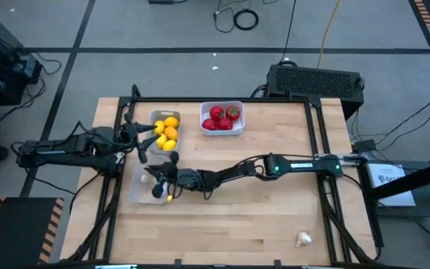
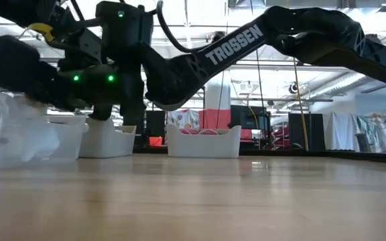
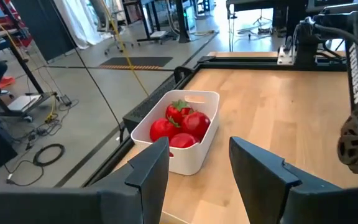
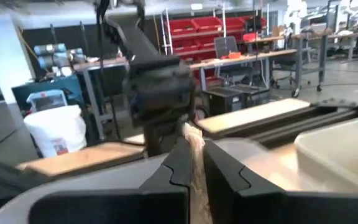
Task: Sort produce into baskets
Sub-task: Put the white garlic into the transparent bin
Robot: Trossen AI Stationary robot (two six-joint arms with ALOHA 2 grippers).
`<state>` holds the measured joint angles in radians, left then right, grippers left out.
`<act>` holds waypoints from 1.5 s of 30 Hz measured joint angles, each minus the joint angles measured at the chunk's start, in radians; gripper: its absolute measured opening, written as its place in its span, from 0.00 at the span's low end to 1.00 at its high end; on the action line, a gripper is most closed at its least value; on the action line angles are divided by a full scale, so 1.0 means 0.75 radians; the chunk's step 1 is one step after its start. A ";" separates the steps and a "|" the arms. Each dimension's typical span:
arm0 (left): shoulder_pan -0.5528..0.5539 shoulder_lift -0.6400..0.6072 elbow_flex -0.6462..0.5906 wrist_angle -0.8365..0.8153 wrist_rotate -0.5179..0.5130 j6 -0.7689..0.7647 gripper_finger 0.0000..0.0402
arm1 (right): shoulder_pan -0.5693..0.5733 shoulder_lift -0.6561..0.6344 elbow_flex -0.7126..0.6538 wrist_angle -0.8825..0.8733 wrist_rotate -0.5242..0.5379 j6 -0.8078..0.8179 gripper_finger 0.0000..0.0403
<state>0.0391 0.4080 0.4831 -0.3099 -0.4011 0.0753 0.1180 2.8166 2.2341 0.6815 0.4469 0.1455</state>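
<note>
The right gripper (image 1: 157, 184), pinching a whitish papery garlic bulb (image 4: 194, 149), hangs over the clear plastic basket (image 1: 135, 190) at centre-left, apparently to drop it there, while the left gripper (image 1: 145, 142), fingers parted and empty, waits beside the grey basket (image 1: 155, 116).

The bench (image 1: 275, 217) is made of light wood. Three baskets sit on it. The white basket (image 1: 222, 118) holds red fruits (image 1: 223, 118). The grey basket (image 1: 157, 118) holds yellow and orange fruits (image 1: 167, 133). The clear basket (image 1: 142, 187) sits near the left edge. One garlic bulb (image 1: 303, 239) lies alone near the front right corner.
</note>
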 joint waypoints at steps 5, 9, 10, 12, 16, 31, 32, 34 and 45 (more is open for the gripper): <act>0.000 0.000 0.000 0.001 0.001 0.001 0.44 | -0.038 -0.001 0.002 -0.019 -0.004 0.030 0.12; 0.000 0.000 0.000 0.001 0.015 0.011 0.44 | -0.053 -0.001 0.002 -0.061 -0.006 0.101 0.18; 0.000 0.000 0.000 0.001 0.027 0.011 0.44 | -0.054 -0.001 0.002 -0.062 -0.010 0.101 0.19; 0.000 0.002 0.000 0.001 0.035 0.010 0.44 | -0.052 -0.001 0.002 -0.063 -0.012 0.095 0.22; 0.000 0.021 -0.001 -0.020 0.037 -0.015 0.44 | -0.049 -0.009 0.002 -0.076 -0.015 0.095 0.27; 0.000 0.047 -0.075 0.030 0.041 -0.096 0.44 | 0.079 -0.505 0.001 -1.700 -0.150 0.258 0.39; 0.000 0.047 -0.077 0.036 0.046 -0.106 0.44 | 0.098 -0.545 0.001 -1.801 -0.170 0.309 0.39; 0.000 0.047 -0.078 0.037 0.068 -0.128 0.44 | 0.136 -0.613 0.001 -1.983 -0.212 0.418 0.39; -0.002 0.051 -0.078 0.042 0.316 -0.129 0.44 | 0.409 -0.803 0.002 -2.687 -0.492 0.981 0.39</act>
<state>0.0374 0.4463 0.4244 -0.2783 -0.1643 -0.0217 0.4248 2.2142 2.2353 -1.3340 0.0779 0.8810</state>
